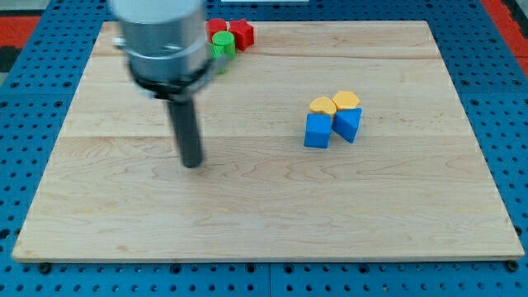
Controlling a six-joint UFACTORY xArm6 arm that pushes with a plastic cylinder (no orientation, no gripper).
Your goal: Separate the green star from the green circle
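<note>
A green circle (222, 43) stands near the board's top edge, between two red blocks (242, 33). A sliver of a second green block (220, 64), likely the green star, shows just below it, mostly hidden behind the arm's grey body (161, 37). My tip (192, 162) rests on the board at the view's left of centre, well below and slightly left of the green blocks, touching no block.
A cluster sits right of centre: two yellow blocks (322, 106) (346, 100) above a blue cube (317, 131) and a blue wedge-like block (348, 124). The wooden board (264, 214) lies on a blue pegboard surface.
</note>
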